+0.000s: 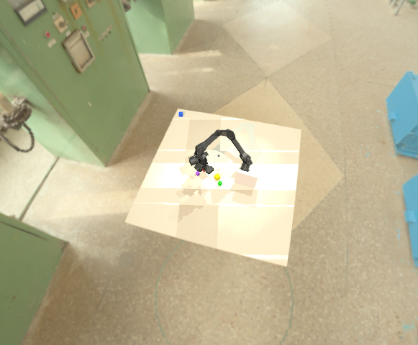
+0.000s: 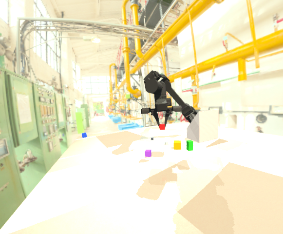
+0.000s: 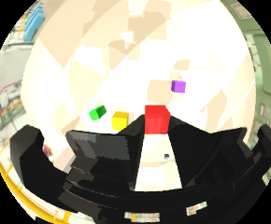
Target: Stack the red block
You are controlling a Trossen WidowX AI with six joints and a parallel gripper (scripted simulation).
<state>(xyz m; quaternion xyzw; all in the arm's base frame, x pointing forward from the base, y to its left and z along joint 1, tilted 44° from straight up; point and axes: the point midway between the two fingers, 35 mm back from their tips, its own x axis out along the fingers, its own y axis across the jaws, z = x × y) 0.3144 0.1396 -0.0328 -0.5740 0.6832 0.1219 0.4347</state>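
My gripper (image 2: 161, 126) (image 3: 155, 118) is shut on the red block (image 2: 161, 126) (image 3: 157, 119) and holds it in the air above the table. In the top view the gripper (image 1: 203, 169) hides most of the block. The green tower (image 1: 219, 183) (image 2: 189, 145) (image 3: 97, 112) stands upright on the table to the right of the gripper in the exterior view, well apart from it. A yellow block (image 1: 216, 176) (image 2: 177, 145) (image 3: 120, 119) sits just beside the tower.
A purple block (image 1: 197, 173) (image 2: 147, 152) (image 3: 178, 86) lies on the table below and left of the gripper. A blue block (image 1: 180, 114) (image 2: 84, 135) sits at the table's far corner. The arm's base (image 1: 245, 165) stands behind the tower. Green cabinets (image 1: 71, 67) flank the table (image 1: 238, 230).
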